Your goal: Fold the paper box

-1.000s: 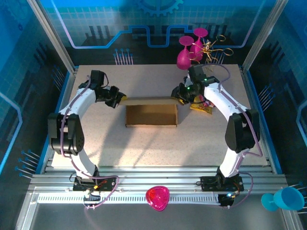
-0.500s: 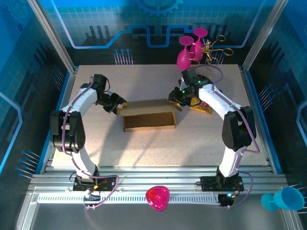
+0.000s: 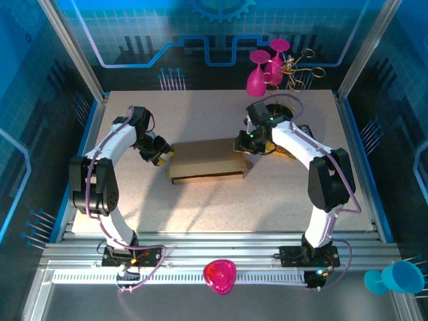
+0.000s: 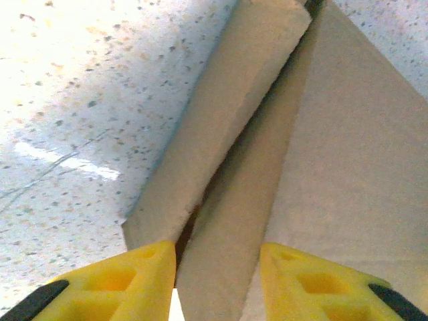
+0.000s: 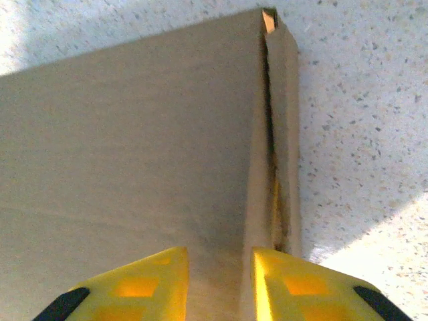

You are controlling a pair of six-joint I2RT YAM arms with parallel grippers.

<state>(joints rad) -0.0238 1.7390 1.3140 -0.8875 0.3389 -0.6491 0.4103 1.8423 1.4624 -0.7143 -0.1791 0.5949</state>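
Observation:
The brown paper box (image 3: pixel 207 159) lies mid-table, its lid leaning down over the tray, with a thin dark gap along the front. My left gripper (image 3: pixel 164 152) is at the box's left end. In the left wrist view its yellow fingers (image 4: pixel 144 281) stand apart with a side flap (image 4: pixel 221 221) running between them, so the left gripper (image 4: pixel 217 251) is open. My right gripper (image 3: pixel 244 142) rests on the lid's right end. Seen from the right wrist, the right gripper (image 5: pixel 219 257) has its jaws apart over the lid (image 5: pixel 134 134) near its side seam.
Pink goblets (image 3: pixel 257 79) and a gold wire piece (image 3: pixel 302 67) stand at the back right. A snack packet (image 3: pixel 286 154) peeks out under the right arm. A pink bowl (image 3: pixel 219 275) and a blue cup (image 3: pixel 398 277) sit by the front rail.
The lid has swung forward and down over the tray. Both grippers followed it toward the near side. The left gripper's jaws have opened.

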